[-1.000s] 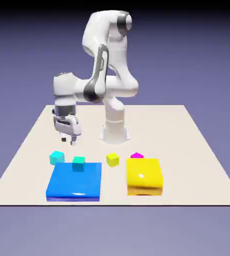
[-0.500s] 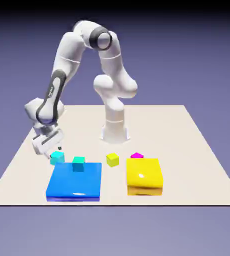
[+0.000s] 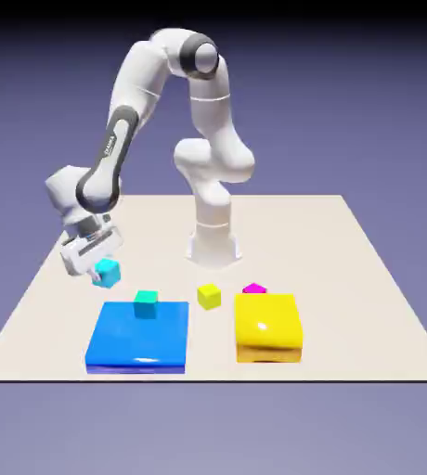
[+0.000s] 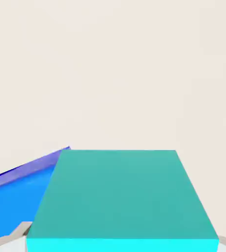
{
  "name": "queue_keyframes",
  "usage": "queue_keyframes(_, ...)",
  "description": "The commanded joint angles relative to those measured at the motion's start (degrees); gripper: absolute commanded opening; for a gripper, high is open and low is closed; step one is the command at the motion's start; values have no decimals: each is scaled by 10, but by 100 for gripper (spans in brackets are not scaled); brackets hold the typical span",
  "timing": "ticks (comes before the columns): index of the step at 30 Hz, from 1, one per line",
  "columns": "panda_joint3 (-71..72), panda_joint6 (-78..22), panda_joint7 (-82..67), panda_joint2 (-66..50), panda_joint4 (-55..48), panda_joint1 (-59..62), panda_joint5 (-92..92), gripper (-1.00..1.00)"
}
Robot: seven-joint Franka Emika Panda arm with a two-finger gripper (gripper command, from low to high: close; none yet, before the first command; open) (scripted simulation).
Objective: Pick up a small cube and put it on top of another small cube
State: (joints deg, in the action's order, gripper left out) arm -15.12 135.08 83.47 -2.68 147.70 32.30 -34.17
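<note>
My gripper (image 3: 102, 270) is shut on the tiny sky-cyan cube (image 3: 110, 273) and holds it a little above the table at the exterior view's left. The greener teal cube (image 3: 146, 303) sits at the far edge of the flat blue block (image 3: 138, 339), below and right of the held cube in that view. In the hand view the cyan cube (image 4: 122, 197) fills the lower half between the fingertips (image 4: 13, 236). A corner of the blue block (image 4: 16, 189) shows beside it at lower left. The teal cube is out of the hand view.
A small yellow cube (image 3: 209, 296) and a small magenta cube (image 3: 254, 289) lie near the table's middle. A flat yellow block (image 3: 268, 327) lies to the right of the blue one. The robot's base (image 3: 213, 243) stands behind them.
The arm swung to the exterior view's left and dropped onto the cyan cube. The gripper has since closed on the cube and raised it off the table.
</note>
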Motion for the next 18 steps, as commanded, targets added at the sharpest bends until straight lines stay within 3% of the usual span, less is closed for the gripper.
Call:
queue_keyframes(1,20,-3,17,11,2,12,3,-100)
queue_keyframes(12,240,-30,190,122,22,100,24,-100)
queue_keyframes(18,264,82,142,25,36,81,-41,-100)
